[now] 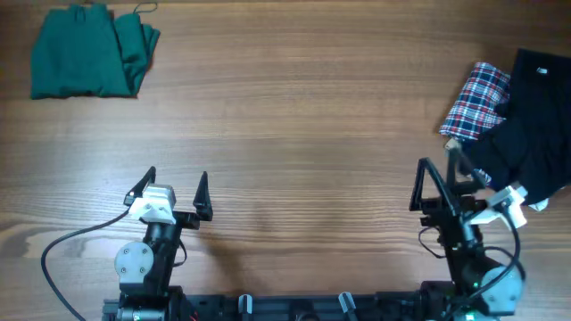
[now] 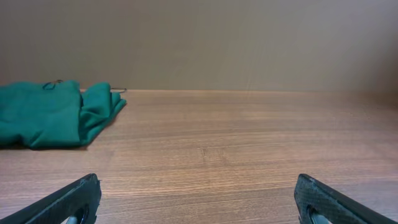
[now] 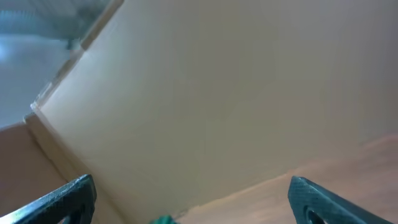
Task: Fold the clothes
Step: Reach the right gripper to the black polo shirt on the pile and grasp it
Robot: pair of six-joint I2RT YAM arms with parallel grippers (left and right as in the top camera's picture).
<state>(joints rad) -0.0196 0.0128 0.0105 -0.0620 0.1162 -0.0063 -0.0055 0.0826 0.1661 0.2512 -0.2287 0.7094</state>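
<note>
A folded green garment point(image 1: 89, 52) lies at the upper left of the brown wooden table point(image 1: 294, 125), a red plaid cloth point(image 1: 475, 100) touching a black garment point(image 1: 535, 116) at the right edge, while the left gripper point(image 1: 177, 176) and right gripper point(image 1: 436, 160) stand spread apart near the bottom.

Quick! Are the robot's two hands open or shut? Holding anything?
Left gripper: open, holding nothing.
Right gripper: open, holding nothing.
</note>
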